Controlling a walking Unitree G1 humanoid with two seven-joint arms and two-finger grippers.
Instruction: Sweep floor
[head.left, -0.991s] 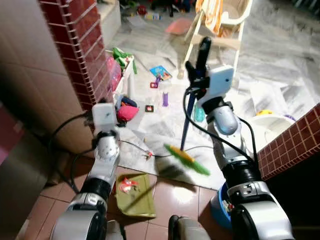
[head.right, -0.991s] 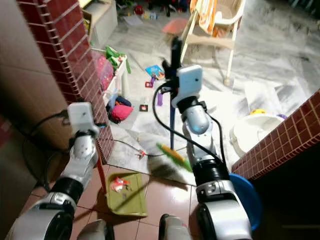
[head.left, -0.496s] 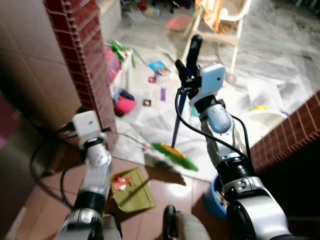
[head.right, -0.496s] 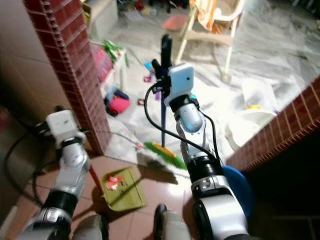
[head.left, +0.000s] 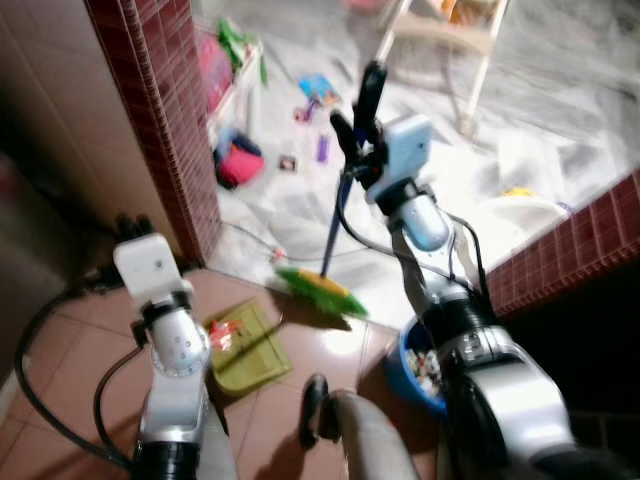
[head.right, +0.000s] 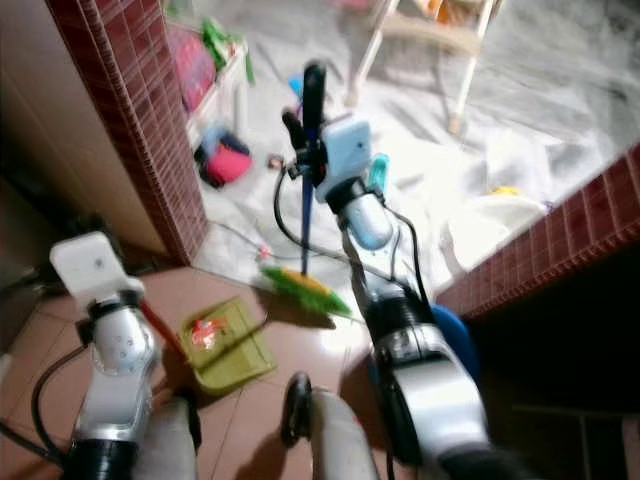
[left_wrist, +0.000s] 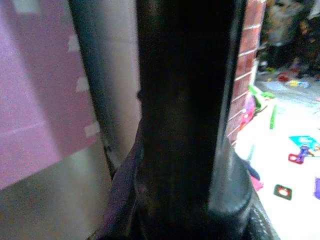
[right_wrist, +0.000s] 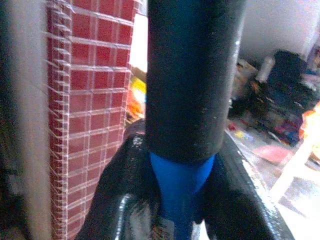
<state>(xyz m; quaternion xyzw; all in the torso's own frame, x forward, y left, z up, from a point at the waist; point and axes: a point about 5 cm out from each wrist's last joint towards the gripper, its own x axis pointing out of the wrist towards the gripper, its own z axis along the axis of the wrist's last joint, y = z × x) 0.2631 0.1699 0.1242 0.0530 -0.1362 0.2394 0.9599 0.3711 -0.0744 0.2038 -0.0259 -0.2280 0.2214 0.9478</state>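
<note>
**A:** Item one, the task's tool?

**B:** Broom (head.left: 335, 225): blue shaft with a black grip at the top, green and yellow bristle head (head.left: 320, 291). It stands near upright at centre frame of the left eye view, with the head down where the pale marble floor (head.left: 560, 120) meets the reddish tile floor (head.left: 330, 360).

**A:** Held by?

**B:** Right gripper (head.left: 352, 120), upper centre of the frame, clenched around the blue shaft just below the black grip. The right wrist view confirms it: black fingers (right_wrist: 120, 200) either side of the blue shaft.

**A:** Item two?

**B:** Green dustpan (head.left: 245, 345), lower left of centre, flat on the reddish tiles, just left of the bristle head and apart from it. A red and white scrap (head.left: 222, 333) lies in it.

**A:** Left gripper?

**B:** Left gripper (left_wrist: 187, 165): grasping a dark upright handle that runs through the middle of the left wrist view. The left arm (head.left: 165, 330) stands at lower left of the left eye view.

**A:** Surroundings?

**B:** Red brick pillar (head.left: 160, 120), upper left. Scattered toys (head.left: 305, 120) on the marble, upper centre. White chair (head.left: 440, 40), top right. Low red brick wall (head.left: 580, 240), right edge. Blue bucket (head.left: 415, 360) at lower right of centre, beside the right arm.
</note>
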